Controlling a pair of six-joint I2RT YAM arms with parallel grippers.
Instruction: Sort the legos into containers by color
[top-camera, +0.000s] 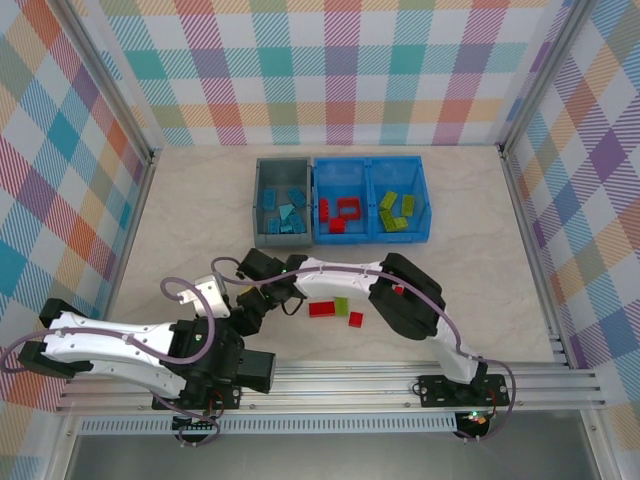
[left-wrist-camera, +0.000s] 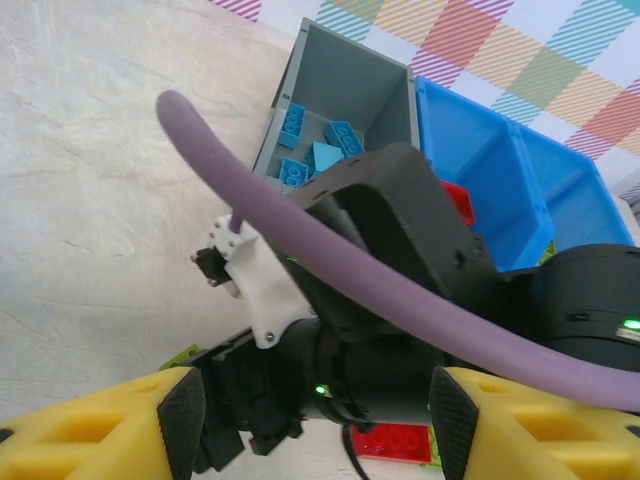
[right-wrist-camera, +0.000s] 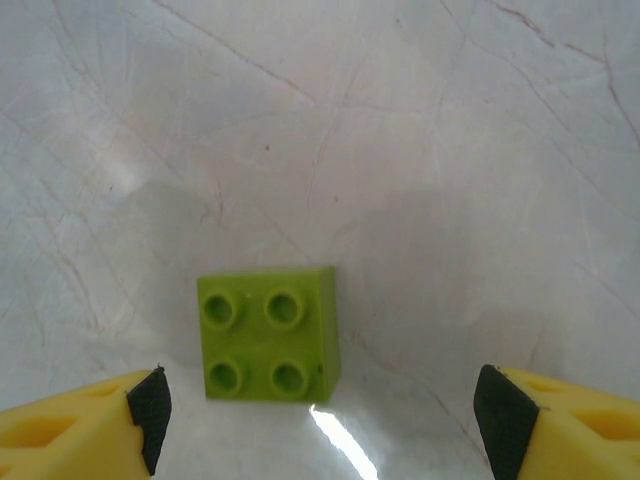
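A lime green four-stud brick was seen lying flat, studs up, on the pale marbled tabletop. It sat between the right fingers, which were spread wide on either side and touched nothing; the brick lay nearer one finger than the other. In front of the arms, a long red brick, a green brick just beside it and a small red brick were scattered loose on the tabletop. Farther back, light blue bricks were gathered in the grey bin, red bricks in the left compartment of the blue bin and green bricks in its right compartment. The left fingers were spread wide and empty, with the right arm's dark wrist seen beyond them.
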